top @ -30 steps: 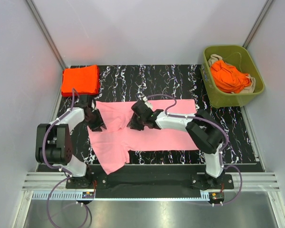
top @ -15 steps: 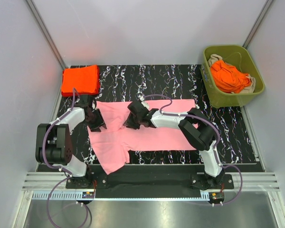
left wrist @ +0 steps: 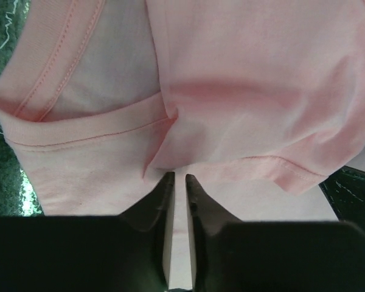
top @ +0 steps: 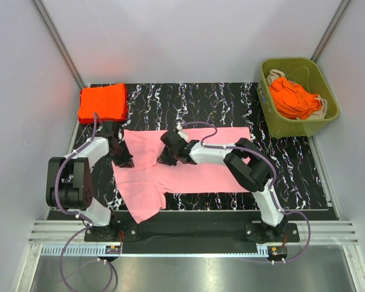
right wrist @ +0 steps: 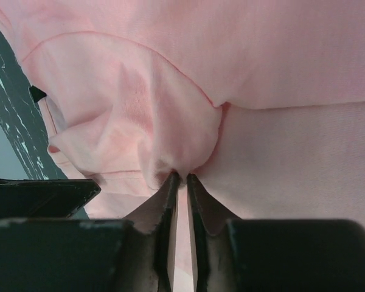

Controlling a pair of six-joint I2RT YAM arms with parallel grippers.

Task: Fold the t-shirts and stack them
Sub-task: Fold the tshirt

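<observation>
Overhead view. A black table top point(top: 219, 100) veined with white fills the middle of the frame. Plain pale grey walls enclose it: back wall point(top: 188, 36) at the top, side walls at left point(top: 18, 109) and right point(top: 359, 140). Metal posts point(top: 58, 42) run along the upper corners. Along the lower edge lie a ribbed aluminium rail point(top: 194, 234) and a reflective grey surface point(top: 194, 271), possibly sheet metal. Lighting is even and diffuse.

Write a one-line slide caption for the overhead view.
Left pincer and right pincer grip a light pink cloth t-shirt spread on a black marbled table; folded orange-red cloth shirt back-left, olive-green plastic bin back-right.
</observation>
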